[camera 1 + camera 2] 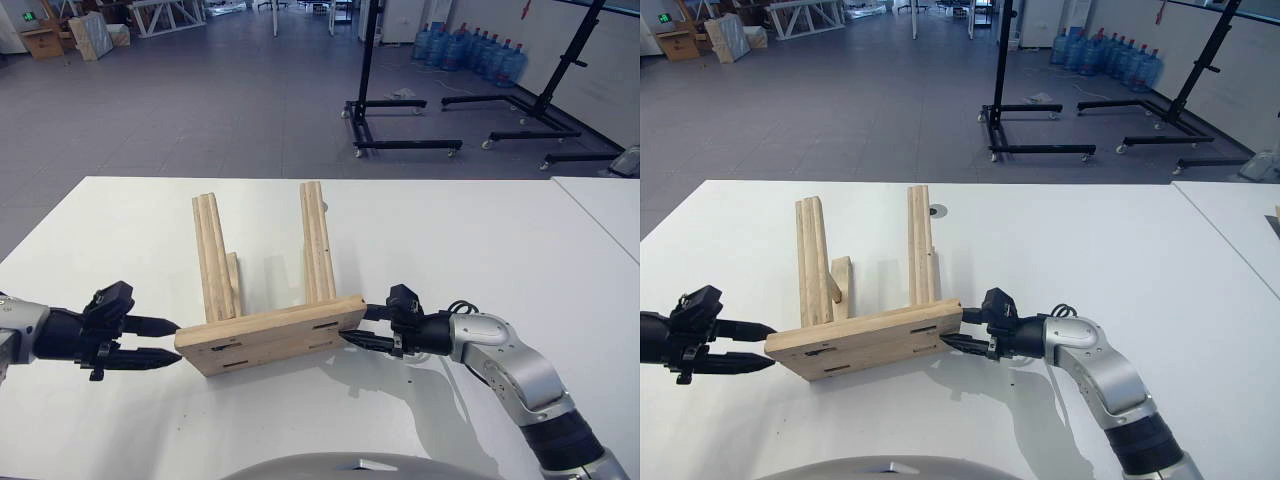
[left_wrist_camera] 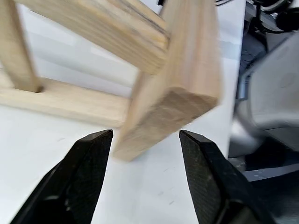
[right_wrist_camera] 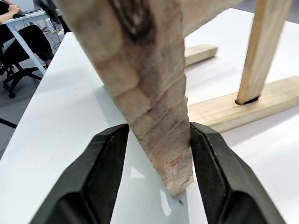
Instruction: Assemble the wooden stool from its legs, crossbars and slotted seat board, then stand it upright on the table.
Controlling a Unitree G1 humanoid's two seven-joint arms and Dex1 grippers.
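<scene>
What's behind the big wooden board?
Wooden legs stick out behind the board, reaching away over the white table, with a short bar beside the left ones. The board hides where they join it.

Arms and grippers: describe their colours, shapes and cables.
The left gripper and right gripper are black, each with two tapered, finely textured fingers. The right arm has rounded silver-grey shells, black joints and a thin black cable looping at the wrist.

legible text: none | numbers: none | green lit sign (image 1: 28, 16), far wall: too small to read
</scene>
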